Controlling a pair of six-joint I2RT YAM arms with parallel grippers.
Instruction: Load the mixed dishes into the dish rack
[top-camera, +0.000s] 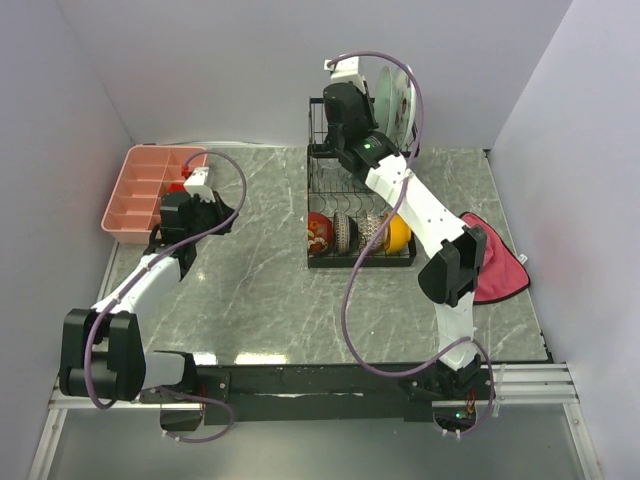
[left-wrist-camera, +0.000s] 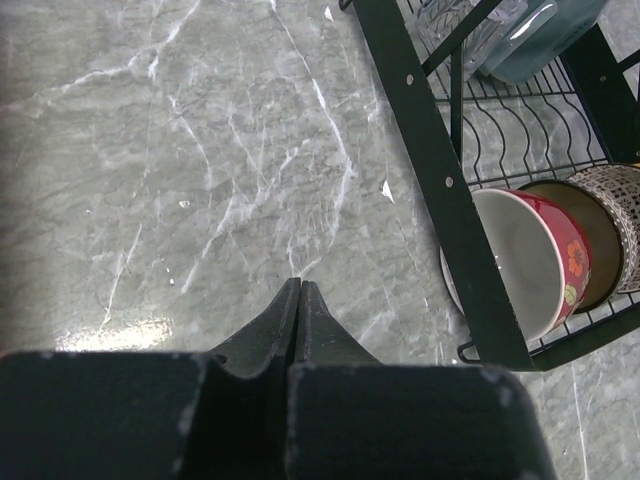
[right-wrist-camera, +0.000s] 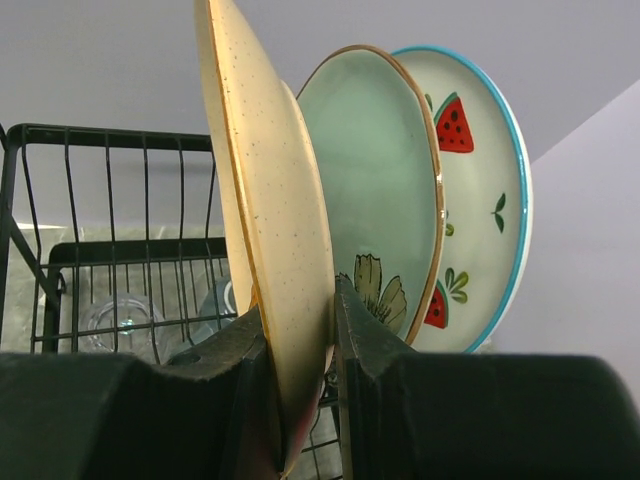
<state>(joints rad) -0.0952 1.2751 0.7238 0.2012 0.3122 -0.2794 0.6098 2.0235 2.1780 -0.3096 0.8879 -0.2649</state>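
My right gripper (right-wrist-camera: 297, 300) is shut on the lower rim of the tan speckled plate (right-wrist-camera: 265, 200), which stands on edge. Just behind it stand the mint floral plate (right-wrist-camera: 375, 180) and the watermelon-print plate (right-wrist-camera: 480, 180). From above, that gripper (top-camera: 345, 110) hangs over the back of the black dish rack (top-camera: 322, 165), beside the upright plates (top-camera: 397, 95). Several bowls stand in the lower tray, among them a red one (left-wrist-camera: 525, 260), a brown one (left-wrist-camera: 590, 235) and an orange one (top-camera: 397, 235). A clear glass (right-wrist-camera: 120, 320) lies in the basket. My left gripper (left-wrist-camera: 300, 285) is shut and empty above the marble, left of the rack.
A pink compartment tray (top-camera: 150, 185) sits at the back left, close to my left arm. A red cloth (top-camera: 495, 270) lies right of the rack by the right arm's elbow. The rack's black frame (left-wrist-camera: 430, 170) stands to the right of my left fingers.
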